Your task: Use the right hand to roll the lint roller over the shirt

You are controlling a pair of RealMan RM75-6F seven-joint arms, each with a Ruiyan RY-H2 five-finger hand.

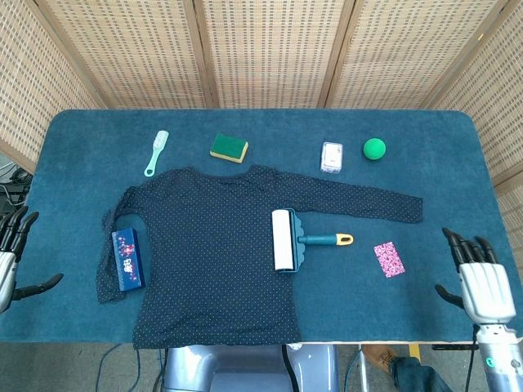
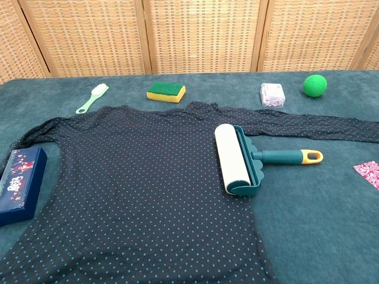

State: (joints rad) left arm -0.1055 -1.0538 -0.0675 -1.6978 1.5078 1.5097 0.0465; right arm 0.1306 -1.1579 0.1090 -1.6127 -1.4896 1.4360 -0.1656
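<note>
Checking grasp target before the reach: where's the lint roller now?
The lint roller lies centre-right in the head view, its roll on the shirt, its handle pointing right toward the pink card.

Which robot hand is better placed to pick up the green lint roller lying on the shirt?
The right robot hand: the green lint roller's yellow-tipped handle points toward it, and it is open. The left robot hand sits to the left of the dotted navy shirt.
</note>
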